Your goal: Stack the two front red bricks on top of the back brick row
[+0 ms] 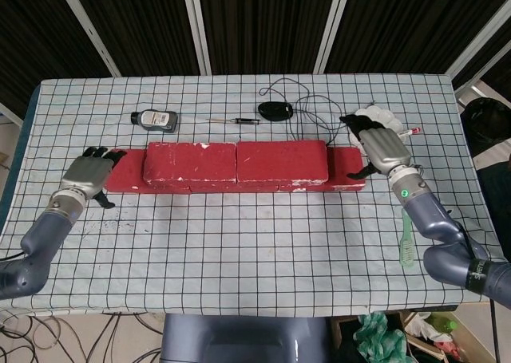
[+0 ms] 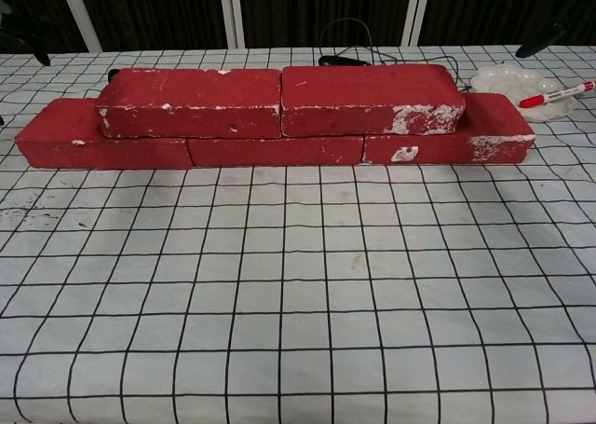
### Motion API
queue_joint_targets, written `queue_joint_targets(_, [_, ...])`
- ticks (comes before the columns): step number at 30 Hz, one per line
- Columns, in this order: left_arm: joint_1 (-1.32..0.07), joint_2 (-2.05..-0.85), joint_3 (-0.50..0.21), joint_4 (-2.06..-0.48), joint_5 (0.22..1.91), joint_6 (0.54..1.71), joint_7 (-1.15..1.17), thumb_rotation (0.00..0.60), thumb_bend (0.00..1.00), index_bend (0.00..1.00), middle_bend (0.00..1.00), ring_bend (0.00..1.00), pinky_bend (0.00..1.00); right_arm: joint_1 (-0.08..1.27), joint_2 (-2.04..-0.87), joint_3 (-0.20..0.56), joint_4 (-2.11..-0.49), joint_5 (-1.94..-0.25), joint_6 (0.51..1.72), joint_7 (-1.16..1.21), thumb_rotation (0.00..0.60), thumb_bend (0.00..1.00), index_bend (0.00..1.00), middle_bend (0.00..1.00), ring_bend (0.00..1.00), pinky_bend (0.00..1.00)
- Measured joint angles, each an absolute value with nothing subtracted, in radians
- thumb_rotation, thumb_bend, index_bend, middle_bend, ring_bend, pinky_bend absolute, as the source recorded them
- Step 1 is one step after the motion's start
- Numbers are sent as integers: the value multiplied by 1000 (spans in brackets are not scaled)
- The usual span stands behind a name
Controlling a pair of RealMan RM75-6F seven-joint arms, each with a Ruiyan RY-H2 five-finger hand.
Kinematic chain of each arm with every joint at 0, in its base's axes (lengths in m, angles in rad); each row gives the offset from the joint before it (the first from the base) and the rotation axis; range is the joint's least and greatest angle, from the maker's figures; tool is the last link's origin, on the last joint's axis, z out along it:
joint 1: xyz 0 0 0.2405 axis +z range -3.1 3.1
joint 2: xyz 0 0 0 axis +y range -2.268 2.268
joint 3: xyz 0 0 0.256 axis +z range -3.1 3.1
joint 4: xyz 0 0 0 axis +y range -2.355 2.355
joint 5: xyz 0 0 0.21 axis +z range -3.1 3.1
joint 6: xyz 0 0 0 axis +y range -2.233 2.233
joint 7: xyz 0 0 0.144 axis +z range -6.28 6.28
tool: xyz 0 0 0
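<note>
While each robot hand, left (image 1: 84,174) and right (image 1: 382,147), hangs spread and holding nothing, two red bricks (image 2: 279,100) top three (image 2: 275,150).

A lab-like test setup: a worktop (image 1: 239,243) under a grid-printed cloth, dark panelled wall (image 1: 255,20) behind, loose cable (image 1: 307,108).

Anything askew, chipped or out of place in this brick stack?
The stack sits straight: two upper bricks lie end to end, centred on the bottom row. Only wear shows: white chipped patches on the upper right brick's front and the bottom right brick. Nothing has spilled.
</note>
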State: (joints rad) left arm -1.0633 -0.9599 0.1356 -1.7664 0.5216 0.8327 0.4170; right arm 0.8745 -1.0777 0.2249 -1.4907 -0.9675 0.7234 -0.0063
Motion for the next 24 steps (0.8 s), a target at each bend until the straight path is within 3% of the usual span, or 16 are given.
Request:
queue_joint_targets(6, [-945,-885,130,-1878,719,1016,346,600,0,76,106,0,0,769,-1039,193,-1596,-1062,899,-20,600,0,0,24,0,114])
queue_joint_targets(13, [-654,-848,191,-1946,1073,1329,217,600,0,75,102,0,0,547,-1013,81,-1698,-1271,1206,-37,600,0,0,24,0,114])
queue_joint_targets(19, [-402,-870,270,-1898,1299,1529,110,600,0,75,102,0,0,313,-1056,-30,-1688,-1426,1488,-61,600,0,0,24,0,114])
queue_joint_targets(24, [-292,-900,297,-1818,1400,1606,46,600,0,75,100,0,0,198,-1118,-71,-1640,-1498,1630,-130,600,0,0,24,0,114])
